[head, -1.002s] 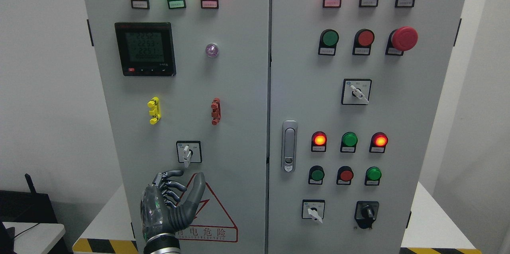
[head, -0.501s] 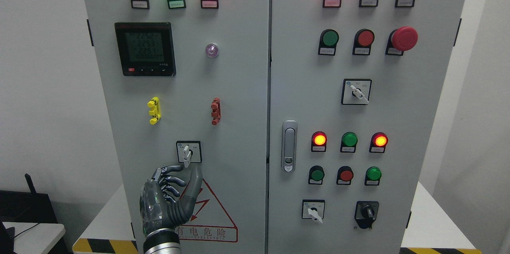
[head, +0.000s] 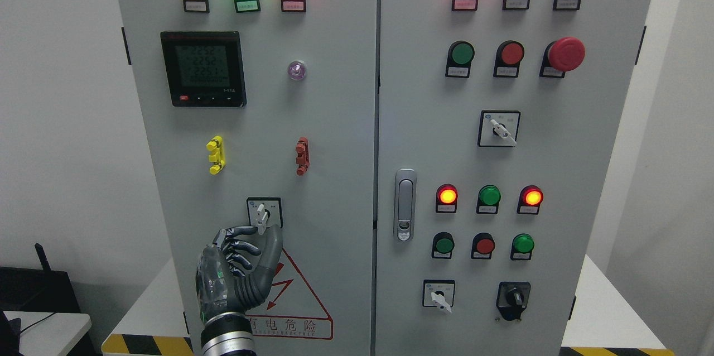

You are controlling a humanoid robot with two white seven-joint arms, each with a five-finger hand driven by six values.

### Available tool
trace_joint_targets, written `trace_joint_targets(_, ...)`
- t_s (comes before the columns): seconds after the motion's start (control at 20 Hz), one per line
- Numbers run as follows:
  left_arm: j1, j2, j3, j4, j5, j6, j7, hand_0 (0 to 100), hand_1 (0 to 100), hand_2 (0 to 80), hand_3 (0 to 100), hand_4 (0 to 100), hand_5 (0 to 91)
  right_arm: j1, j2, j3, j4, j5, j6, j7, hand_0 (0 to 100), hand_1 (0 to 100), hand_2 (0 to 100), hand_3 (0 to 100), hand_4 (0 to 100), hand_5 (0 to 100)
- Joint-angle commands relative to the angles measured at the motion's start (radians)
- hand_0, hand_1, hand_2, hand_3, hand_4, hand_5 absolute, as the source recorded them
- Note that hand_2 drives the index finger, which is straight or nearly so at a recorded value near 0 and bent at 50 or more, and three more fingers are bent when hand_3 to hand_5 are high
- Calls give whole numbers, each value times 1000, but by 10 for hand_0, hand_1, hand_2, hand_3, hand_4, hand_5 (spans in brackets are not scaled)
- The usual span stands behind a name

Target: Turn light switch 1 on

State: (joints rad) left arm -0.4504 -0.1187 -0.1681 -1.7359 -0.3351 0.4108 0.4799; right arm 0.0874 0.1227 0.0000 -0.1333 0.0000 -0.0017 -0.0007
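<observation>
Head view: left hand [head: 237,275], fingers loosely curled and holding nothing, sits just below the rotary switch [head: 261,215] low on the cabinet's left door [head: 334,121]. Risk: fingertips glancing off the small lever, leaving it unturned.

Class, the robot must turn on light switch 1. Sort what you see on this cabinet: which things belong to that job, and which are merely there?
Belongs to the job:
- left hand, fingers curled just below the switch
- rotary selector switch on the left door

Merely there:
- digital meter
- red mushroom emergency stop button
- door latch handle
- yellow terminal clip
- warning triangle sticker
</observation>
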Motion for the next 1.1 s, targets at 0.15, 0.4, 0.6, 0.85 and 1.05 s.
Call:
trace_joint_targets(0.15, -16, -1, -1, 1, -1, 2, 0, 89, 506, 418, 722, 840, 844, 0, 0, 20, 0, -26, 0, -1, 120, 389, 0, 0, 0, 0)
trace_joint_targets(0.4, -16, -1, -5, -1, -1, 31, -1, 114, 507, 418, 721, 839, 842, 0, 0, 20, 0, -26, 0, -1, 120, 389, 0, 0, 0, 0)
trace_joint_targets(0.6, -17, 1, -5, -1, -1, 31, -4, 129, 496, 421, 721, 839, 842, 0, 0, 20, 0, -26, 0, -1, 120, 389, 0, 0, 0, 0)
trace_joint_targets(0.85, -25, 1, -5, 1, -1, 33, -4, 139, 466, 427, 721, 839, 841, 0, 0, 20, 0, -26, 0, -1, 120, 389, 0, 0, 0, 0)
trace_joint_targets(1.05, -30, 1, -7, -1, -1, 43, -4, 142, 457, 427, 719, 836, 836, 0, 0, 20, 0, -26, 0, -1, 120, 389, 0, 0, 0, 0)
